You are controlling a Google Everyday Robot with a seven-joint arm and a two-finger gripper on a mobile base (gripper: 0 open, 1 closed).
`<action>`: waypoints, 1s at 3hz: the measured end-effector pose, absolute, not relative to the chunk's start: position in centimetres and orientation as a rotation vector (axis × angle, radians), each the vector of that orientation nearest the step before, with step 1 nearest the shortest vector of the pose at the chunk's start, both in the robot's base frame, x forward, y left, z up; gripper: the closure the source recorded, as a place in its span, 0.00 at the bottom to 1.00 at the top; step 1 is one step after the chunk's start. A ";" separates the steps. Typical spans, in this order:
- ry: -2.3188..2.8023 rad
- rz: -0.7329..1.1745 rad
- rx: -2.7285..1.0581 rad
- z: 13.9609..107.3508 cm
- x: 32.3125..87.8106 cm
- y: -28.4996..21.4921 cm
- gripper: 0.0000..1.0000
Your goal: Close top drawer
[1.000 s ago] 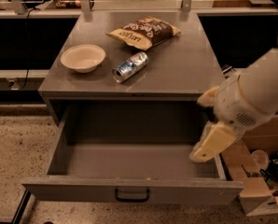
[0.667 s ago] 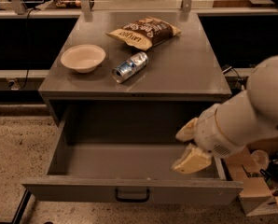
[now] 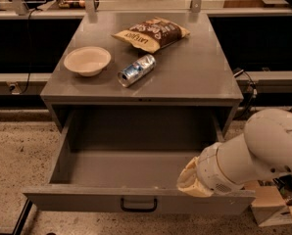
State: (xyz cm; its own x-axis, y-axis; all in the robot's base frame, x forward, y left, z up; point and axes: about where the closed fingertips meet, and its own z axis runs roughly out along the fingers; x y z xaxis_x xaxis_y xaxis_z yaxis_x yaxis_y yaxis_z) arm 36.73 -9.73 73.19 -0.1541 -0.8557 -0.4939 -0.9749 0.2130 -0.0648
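Observation:
The top drawer (image 3: 72, 199) is a wide grey metal box pulled far out of the cabinet, and it is empty inside. Its plain front panel carries a small dark bar handle (image 3: 138, 205) at the centre. My gripper (image 3: 191, 180), cream-coloured at the end of a thick white arm, comes in from the lower right. It sits low over the drawer's right front corner, at the inner side of the front panel and right of the handle. No other drawer shows.
On the grey cabinet top (image 3: 200, 77) lie a beige bowl (image 3: 87, 60), a can on its side (image 3: 136, 70) and a chip bag (image 3: 151, 33). Cardboard boxes (image 3: 271, 204) stand on the speckled floor at the lower right. A cable (image 3: 246, 82) hangs right of the cabinet.
My arm and gripper have moved down and to the left, from the drawer's right side toward its front panel. The drawer has not moved.

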 end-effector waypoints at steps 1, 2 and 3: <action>2.067 0.373 -1.696 73.4 36.7 -9.7 1.00; 2.090 0.277 -1.707 72.6 35.8 -9.7 1.00; 2.106 0.163 -1.690 71.0 33.9 -10.3 1.00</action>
State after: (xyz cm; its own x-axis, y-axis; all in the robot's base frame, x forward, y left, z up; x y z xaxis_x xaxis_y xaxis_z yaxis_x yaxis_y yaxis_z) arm 33.89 -10.32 71.00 -0.1623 -0.9016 -0.4010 -0.9525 0.2492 -0.1748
